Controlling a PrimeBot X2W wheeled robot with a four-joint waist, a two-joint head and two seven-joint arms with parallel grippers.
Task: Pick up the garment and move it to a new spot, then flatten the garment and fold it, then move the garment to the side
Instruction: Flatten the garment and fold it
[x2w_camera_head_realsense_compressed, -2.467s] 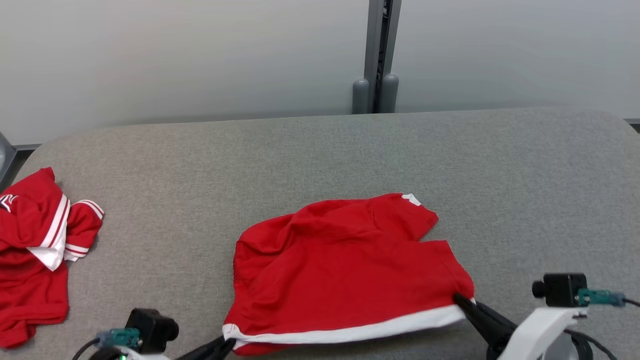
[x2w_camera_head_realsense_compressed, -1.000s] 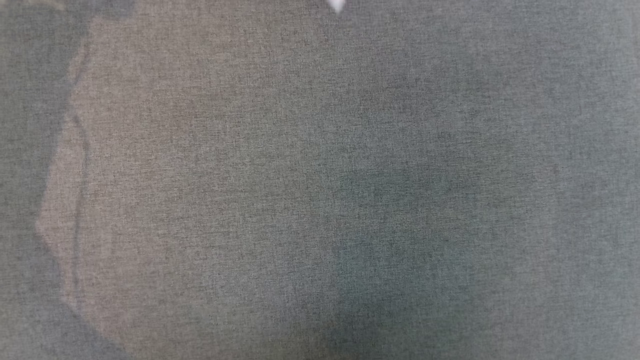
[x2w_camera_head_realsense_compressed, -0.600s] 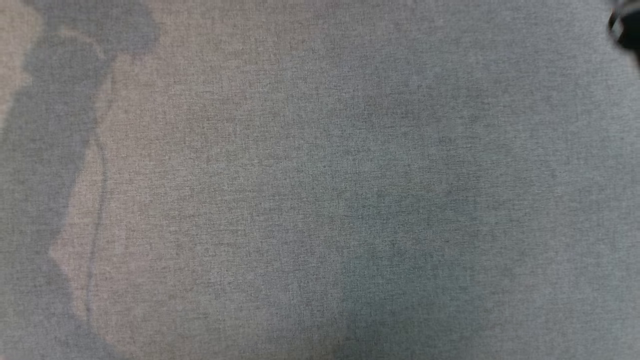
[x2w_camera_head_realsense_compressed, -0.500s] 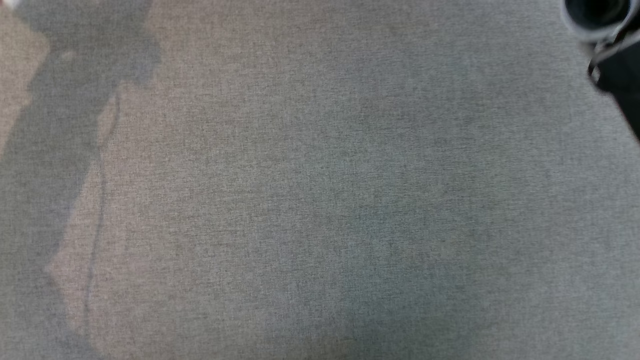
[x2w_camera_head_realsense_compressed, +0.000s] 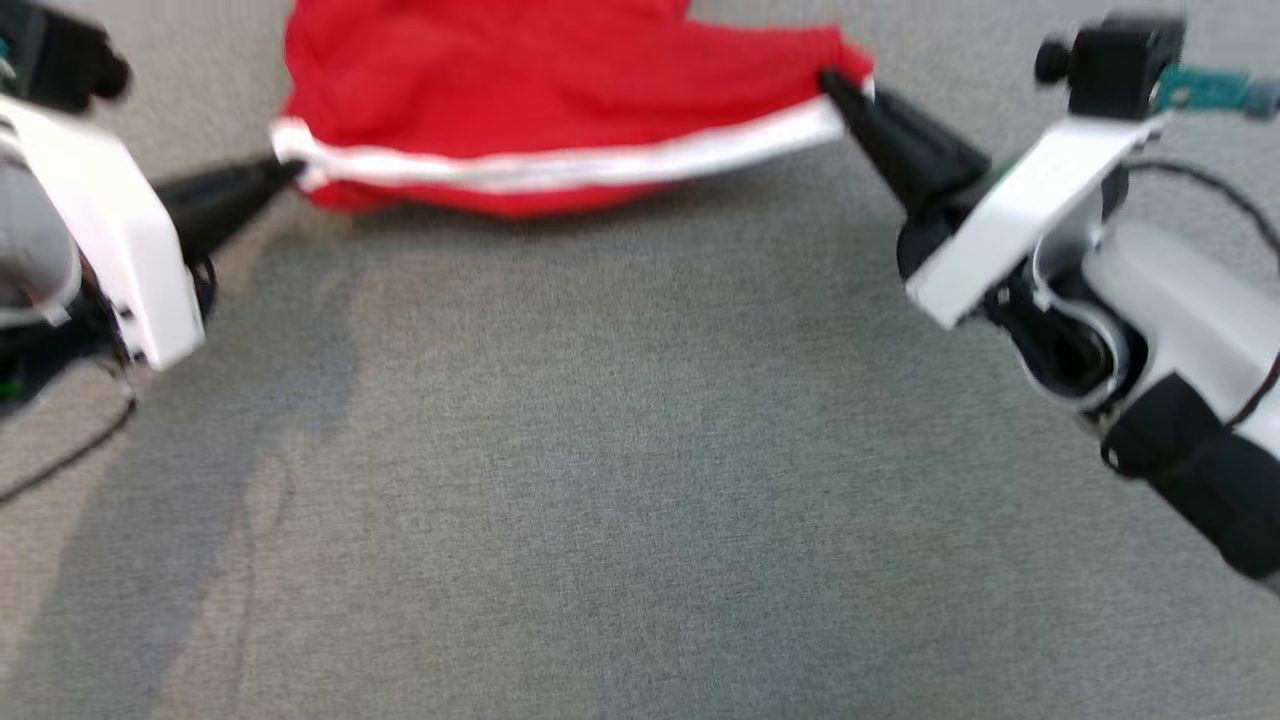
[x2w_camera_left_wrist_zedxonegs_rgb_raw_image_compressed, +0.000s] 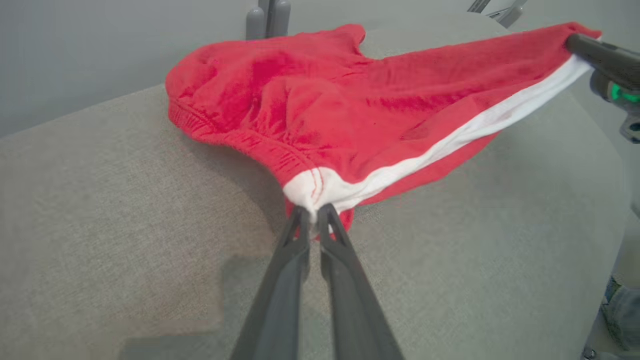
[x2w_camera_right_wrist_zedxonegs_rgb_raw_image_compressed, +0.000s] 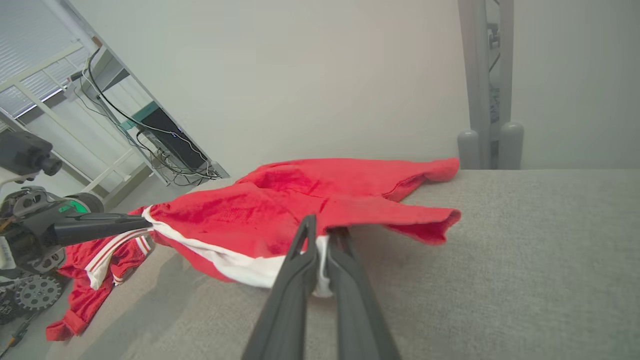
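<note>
Garment (x2w_camera_left_wrist_zedxonegs_rgb_raw_image_compressed: 350, 105): red shorts, white side stripe, stretched taut, partly lifted.
Left gripper (x2w_camera_left_wrist_zedxonegs_rgb_raw_image_compressed: 314, 212): pinching one end of the stripe, at the waistband.
Right gripper (x2w_camera_right_wrist_zedxonegs_rgb_raw_image_compressed: 322, 235): pinching the other.

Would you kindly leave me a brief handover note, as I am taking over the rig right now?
Left gripper: shut on the waistband end of the white side stripe of the garment.
Right gripper: shut on the other end.
Garment: striped side edge stretched and lifted between them, far part resting on the grey padded surface. A second red garment lies beyond the left gripper.
Done: grasp.
Left: place at new spot, flatten, fold, move aside.
</note>
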